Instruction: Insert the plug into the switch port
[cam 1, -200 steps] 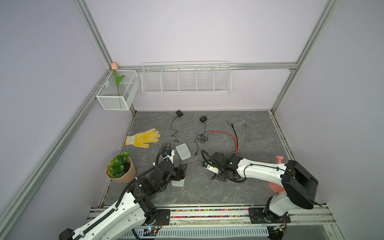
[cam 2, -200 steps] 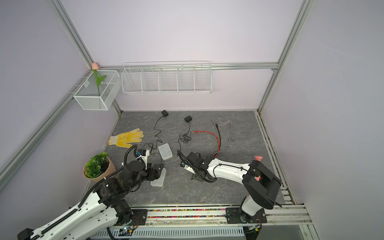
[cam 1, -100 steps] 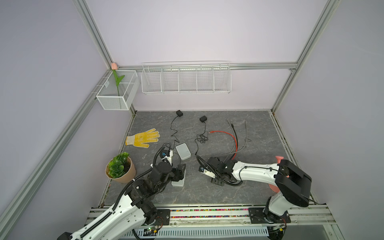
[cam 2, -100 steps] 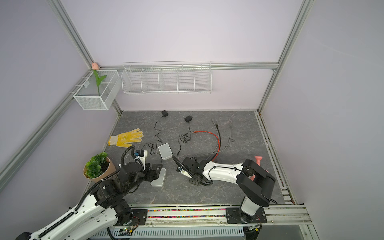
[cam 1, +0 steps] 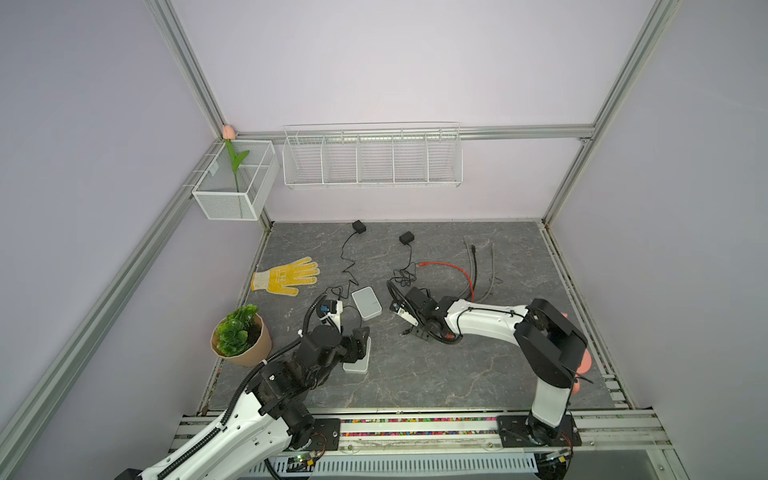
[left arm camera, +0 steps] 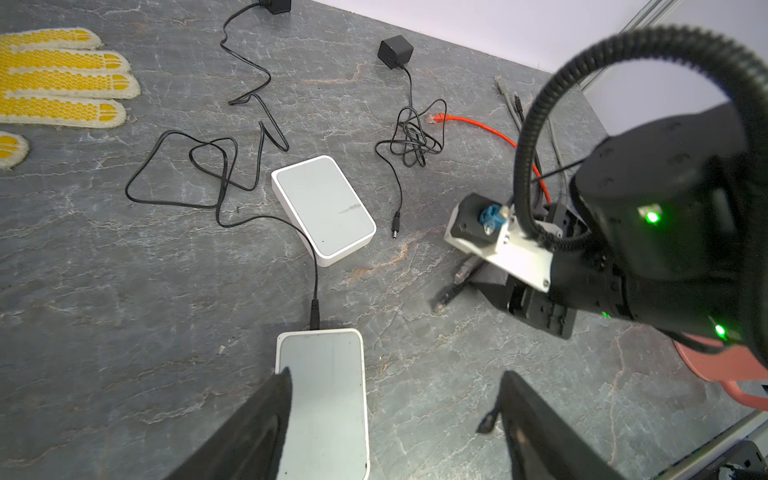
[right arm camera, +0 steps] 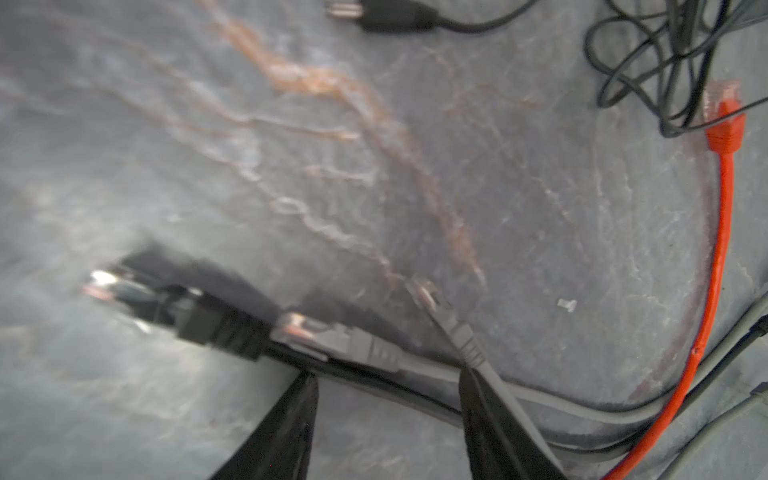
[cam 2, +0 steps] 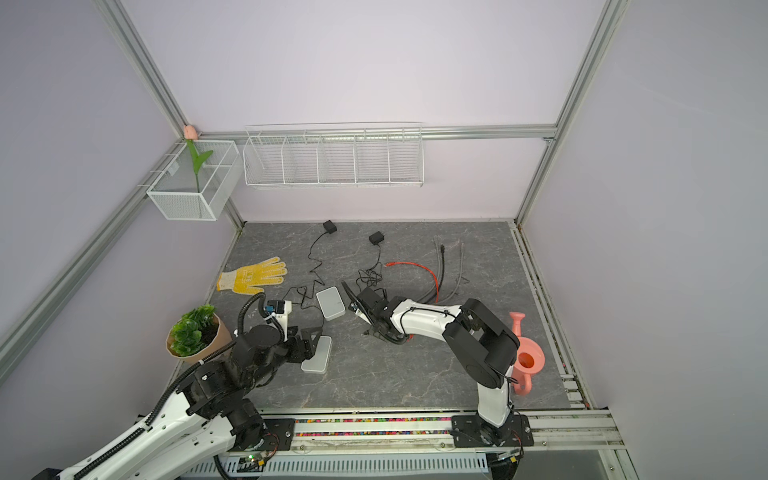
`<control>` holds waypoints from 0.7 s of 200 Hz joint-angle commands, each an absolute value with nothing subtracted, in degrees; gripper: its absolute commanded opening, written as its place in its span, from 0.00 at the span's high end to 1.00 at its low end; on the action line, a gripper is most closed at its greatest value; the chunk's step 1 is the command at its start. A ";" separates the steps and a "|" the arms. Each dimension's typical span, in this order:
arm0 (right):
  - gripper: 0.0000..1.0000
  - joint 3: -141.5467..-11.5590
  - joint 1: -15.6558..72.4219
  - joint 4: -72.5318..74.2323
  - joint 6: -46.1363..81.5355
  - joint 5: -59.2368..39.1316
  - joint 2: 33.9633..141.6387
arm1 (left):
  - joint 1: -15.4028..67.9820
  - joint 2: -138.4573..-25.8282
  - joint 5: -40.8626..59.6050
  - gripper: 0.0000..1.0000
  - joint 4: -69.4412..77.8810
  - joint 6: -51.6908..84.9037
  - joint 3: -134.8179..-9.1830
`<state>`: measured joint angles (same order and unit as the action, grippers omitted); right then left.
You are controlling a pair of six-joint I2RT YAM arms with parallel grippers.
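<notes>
Straddling cables (right arm camera: 411,363), right gripper (right arm camera: 386,374) reads clearly only in wrist view.

Both top views high up, looking down on the whole table (cam 1: 415,374), wrist views close behind their fingers (left arm camera: 257,424), both showing the red cable (right arm camera: 723,208).

Yellow glove (cam 1: 286,276), potted plant (cam 1: 239,336), pink watering can (cam 2: 525,357), white wire rack (cam 1: 372,160) on back wall.

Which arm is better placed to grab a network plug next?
Right. The right gripper is open astride the cables behind the black plug and grey plug; the left gripper hovers open over the near switch.
</notes>
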<state>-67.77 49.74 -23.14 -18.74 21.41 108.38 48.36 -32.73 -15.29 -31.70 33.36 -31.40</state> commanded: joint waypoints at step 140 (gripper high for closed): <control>0.41 -62.34 37.85 -35.97 4.41 19.08 81.68 | 52.24 -49.09 -0.14 0.31 -12.68 21.22 -34.11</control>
<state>-65.69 40.56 -32.49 -6.81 17.39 88.12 49.01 -40.62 -4.47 -20.95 26.57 -31.40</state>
